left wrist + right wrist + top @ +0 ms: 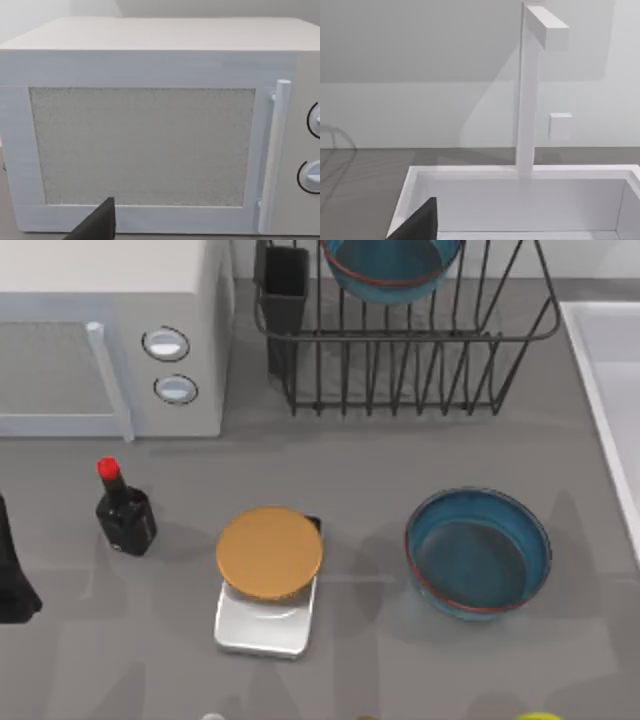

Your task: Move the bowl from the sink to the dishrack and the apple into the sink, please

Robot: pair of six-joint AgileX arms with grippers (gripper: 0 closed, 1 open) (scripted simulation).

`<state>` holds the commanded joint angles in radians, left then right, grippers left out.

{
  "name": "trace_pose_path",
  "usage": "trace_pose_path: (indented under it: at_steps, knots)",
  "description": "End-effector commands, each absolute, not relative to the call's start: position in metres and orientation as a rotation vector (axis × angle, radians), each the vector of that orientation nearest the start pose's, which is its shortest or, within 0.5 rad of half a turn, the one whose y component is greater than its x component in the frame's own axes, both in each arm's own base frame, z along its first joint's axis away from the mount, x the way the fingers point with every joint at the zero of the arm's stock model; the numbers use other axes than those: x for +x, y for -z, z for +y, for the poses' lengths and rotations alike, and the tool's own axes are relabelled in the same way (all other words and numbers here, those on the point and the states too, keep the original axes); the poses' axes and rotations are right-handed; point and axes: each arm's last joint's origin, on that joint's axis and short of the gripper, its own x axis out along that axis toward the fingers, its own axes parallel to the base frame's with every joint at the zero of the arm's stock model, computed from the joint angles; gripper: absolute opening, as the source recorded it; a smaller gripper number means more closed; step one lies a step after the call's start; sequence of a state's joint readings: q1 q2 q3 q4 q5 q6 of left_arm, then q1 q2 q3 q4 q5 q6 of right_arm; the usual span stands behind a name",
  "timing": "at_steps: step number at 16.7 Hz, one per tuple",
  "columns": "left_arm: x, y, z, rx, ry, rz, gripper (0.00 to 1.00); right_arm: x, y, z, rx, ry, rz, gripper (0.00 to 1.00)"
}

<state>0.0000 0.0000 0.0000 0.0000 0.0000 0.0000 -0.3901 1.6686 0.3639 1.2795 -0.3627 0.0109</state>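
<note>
Bowl (390, 275) is the first thing to look for, and a blue one is seen standing in the dishrack (420, 370) at the far side of the tabletop (380, 460). A second bowl (478, 552) that looks just the same is set flat on the tabletop, near the sink (610, 370) but apart from it. So the bowl step is judged to be done, and the apple step is judged to be the one in hand. The left gripper (97, 225) is held in front of the microwave (150, 150), at the left side of the tabletop. The right gripper (417, 222) is held over the near edge of the sink, facing the tap (530, 90). It cannot be told if the jaws of either one are released or clenched, and nothing is seen held in them. Next, the apple has to be found and picked up with care. Then it has to be carried over the rim and let go inside the sink.
</note>
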Motion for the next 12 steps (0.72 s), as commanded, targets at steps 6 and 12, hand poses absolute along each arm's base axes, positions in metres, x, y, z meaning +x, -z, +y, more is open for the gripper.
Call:
trace_pose_path:
  at_steps: [6, 12]
  knots:
    - [0.106, -0.160, -0.001, 0.000, 0.000, 0.000, 1.00, 0.191, -0.197, -0.041, -0.012, 0.009, -0.031, 1.00]
    - [0.106, -0.160, -0.001, 0.000, 0.000, 0.000, 1.00, 0.127, -0.186, -0.011, -0.002, 0.005, -0.020, 1.00]
